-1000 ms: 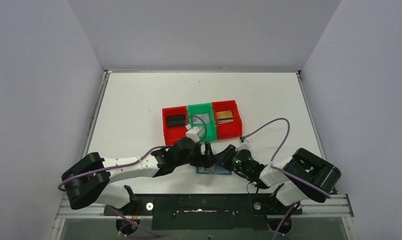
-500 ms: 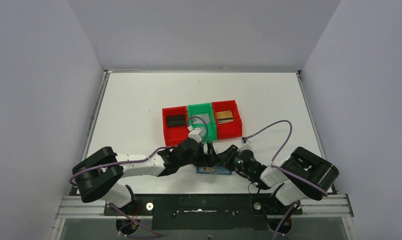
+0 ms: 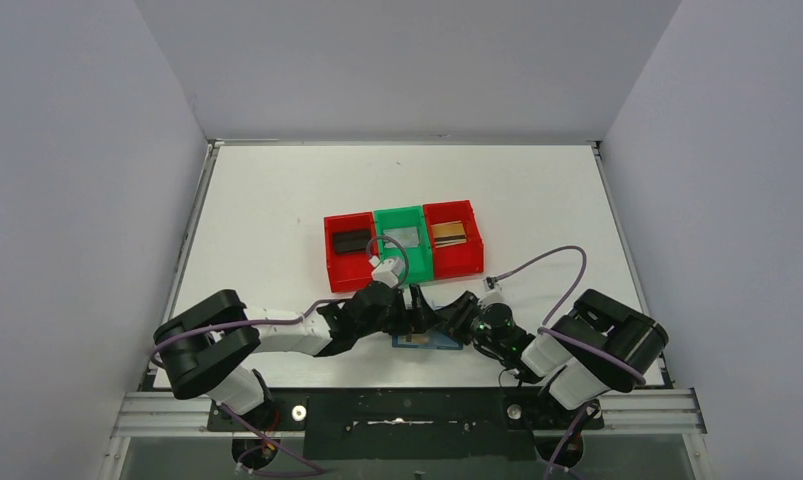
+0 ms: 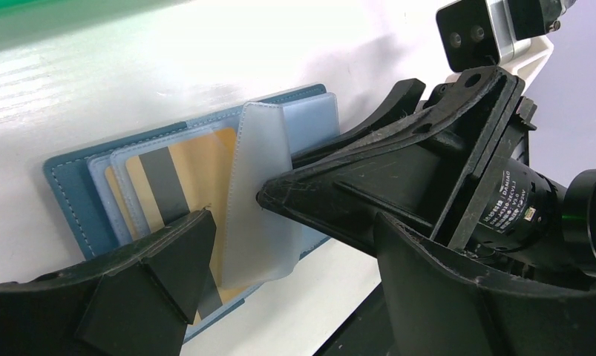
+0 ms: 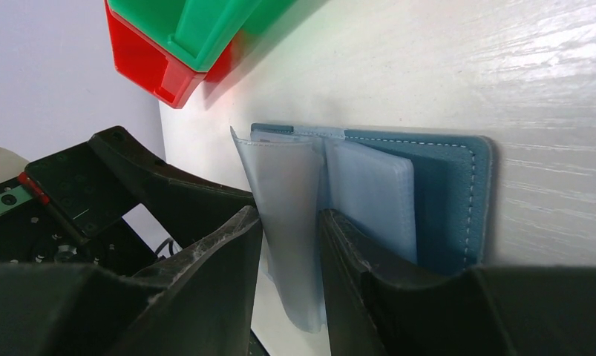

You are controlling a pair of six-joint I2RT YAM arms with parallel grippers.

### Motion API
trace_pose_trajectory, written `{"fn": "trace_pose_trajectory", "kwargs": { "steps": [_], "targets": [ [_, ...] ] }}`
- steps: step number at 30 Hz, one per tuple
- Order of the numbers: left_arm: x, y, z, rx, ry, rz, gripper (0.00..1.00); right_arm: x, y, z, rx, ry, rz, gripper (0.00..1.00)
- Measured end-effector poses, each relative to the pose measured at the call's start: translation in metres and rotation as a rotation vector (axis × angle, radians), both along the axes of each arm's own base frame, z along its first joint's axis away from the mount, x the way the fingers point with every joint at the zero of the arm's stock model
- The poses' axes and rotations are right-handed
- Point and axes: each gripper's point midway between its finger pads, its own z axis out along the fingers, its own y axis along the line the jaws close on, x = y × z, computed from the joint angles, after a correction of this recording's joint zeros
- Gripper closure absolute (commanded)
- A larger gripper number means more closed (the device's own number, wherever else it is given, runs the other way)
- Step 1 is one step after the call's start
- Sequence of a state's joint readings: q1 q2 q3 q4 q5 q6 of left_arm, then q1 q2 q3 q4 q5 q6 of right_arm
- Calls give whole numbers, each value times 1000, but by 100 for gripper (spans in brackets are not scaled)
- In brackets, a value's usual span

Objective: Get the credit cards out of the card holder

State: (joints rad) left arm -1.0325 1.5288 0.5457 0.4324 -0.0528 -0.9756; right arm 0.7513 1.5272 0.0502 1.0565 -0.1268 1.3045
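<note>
The teal-blue card holder (image 3: 427,341) lies open on the table between both grippers. It also shows in the left wrist view (image 4: 72,185) and in the right wrist view (image 5: 447,185). A gold-brown credit card (image 4: 198,159) with a dark stripe sits in its left-hand pockets. My right gripper (image 5: 291,222) is shut on a translucent sleeve page (image 5: 283,193) and holds it upright; the page also shows in the left wrist view (image 4: 261,178). My left gripper (image 4: 295,237) is open and straddles the holder's near edge, one finger (image 4: 168,252) over the gold-brown card.
Three joined bins stand behind the holder. The left red bin (image 3: 331,250) holds a black card, the green bin (image 3: 422,258) a silver-grey card, the right red bin (image 3: 474,250) a gold-brown card. The table's near edge and the black rail (image 3: 407,410) are close below.
Both arms' rear links have drawn in toward the centre. The grippers stay at the card holder, and the right gripper still holds the sleeve page.
</note>
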Motion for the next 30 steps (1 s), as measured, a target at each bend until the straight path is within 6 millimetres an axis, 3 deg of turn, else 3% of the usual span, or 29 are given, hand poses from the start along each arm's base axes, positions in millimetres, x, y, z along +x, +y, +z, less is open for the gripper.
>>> {"fn": "trace_pose_trajectory", "kwargs": {
  "steps": [7,13,22,30],
  "targets": [
    [-1,1,-1,-5,6,7,21,-1,-1,0,-5,5,2,68],
    [0,0,-2,-12,5,6,21,-3,-5,1,-9,6,-5,55],
    [0,-8,2,-40,2,-24,22,-6,-19,4,-64,4,-38,52],
    [-1,-36,17,-73,-29,-146,24,-5,-46,11,-149,-29,-117,44]
  ]
}}
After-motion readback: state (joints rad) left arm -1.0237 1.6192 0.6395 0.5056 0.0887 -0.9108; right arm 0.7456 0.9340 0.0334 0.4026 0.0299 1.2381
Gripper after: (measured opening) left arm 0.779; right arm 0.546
